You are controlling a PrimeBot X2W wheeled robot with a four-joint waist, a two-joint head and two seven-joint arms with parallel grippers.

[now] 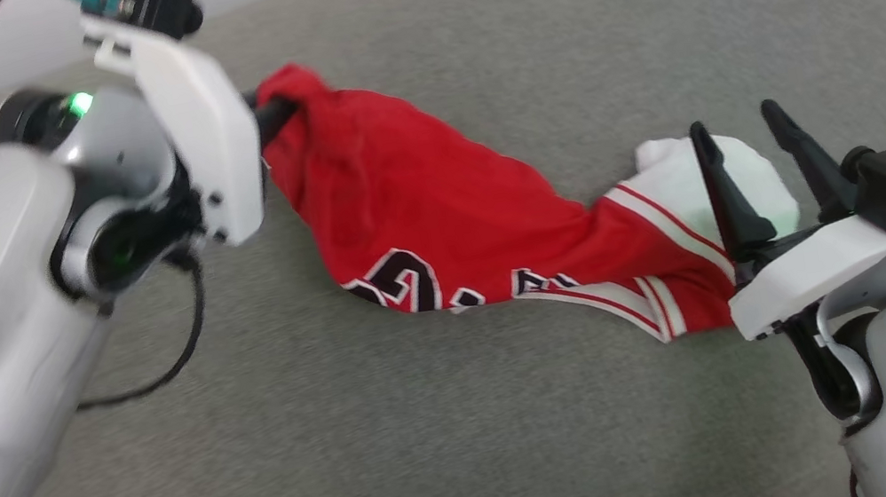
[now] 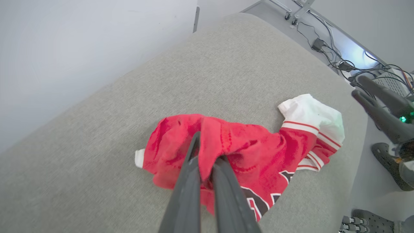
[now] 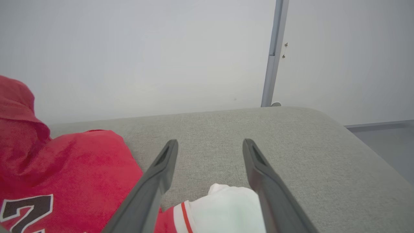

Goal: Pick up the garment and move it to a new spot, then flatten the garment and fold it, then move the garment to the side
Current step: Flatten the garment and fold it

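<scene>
step: pick-up, seemingly | left gripper [image 2: 207, 157] clamps garment [image 1: 417, 199], upper left — rest sags mid-frame on cushion [image 1: 478, 458] | right gripper [image 1: 735, 119] wide over white sleeve [image 1: 664, 168], lower right | next: likely open left gripper — let go

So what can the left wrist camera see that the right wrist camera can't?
Left wrist view: the left gripper pinched shut on the garment, and cables beyond the grey cushion. Right wrist view: the white sleeve lying between the right gripper's open fingers. Both: the garment, the sleeve, the right gripper and the cushion.
</scene>
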